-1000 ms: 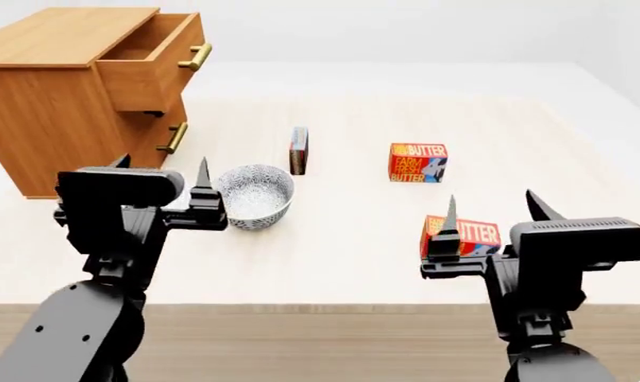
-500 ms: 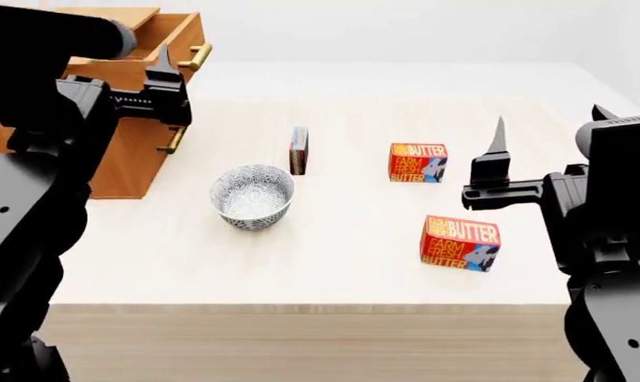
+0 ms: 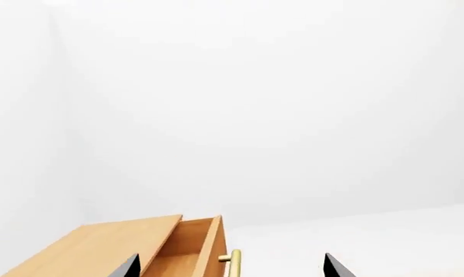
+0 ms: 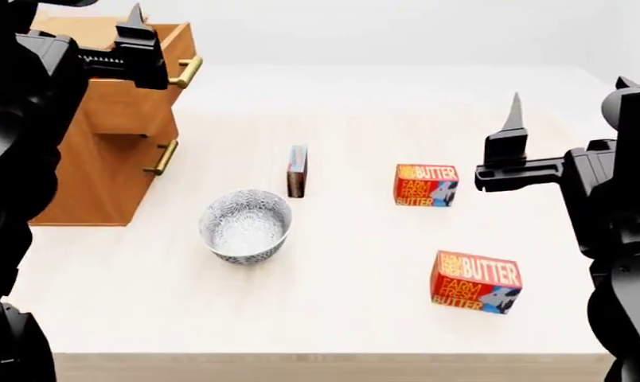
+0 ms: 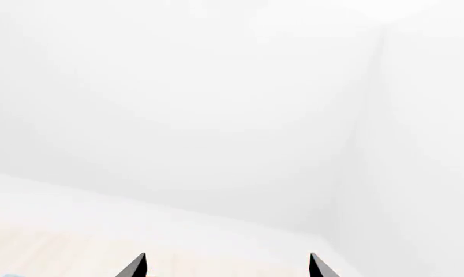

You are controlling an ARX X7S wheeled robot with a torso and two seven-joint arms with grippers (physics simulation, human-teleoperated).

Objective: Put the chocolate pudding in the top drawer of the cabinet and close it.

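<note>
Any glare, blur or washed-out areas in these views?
Head view: sharp, even light, soft shadows under the bowl and butter boxes. Left wrist view: mostly blank white wall, only the cabinet top low in frame. Right wrist view: almost wholly featureless white; no blur.

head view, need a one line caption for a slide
Both open grippers, left and right, raised above a table holding chocolate pudding, bowl, two butter boxes; top drawer open.

A patterned bowl and two butter boxes are seen apart on the white tabletop.
</note>
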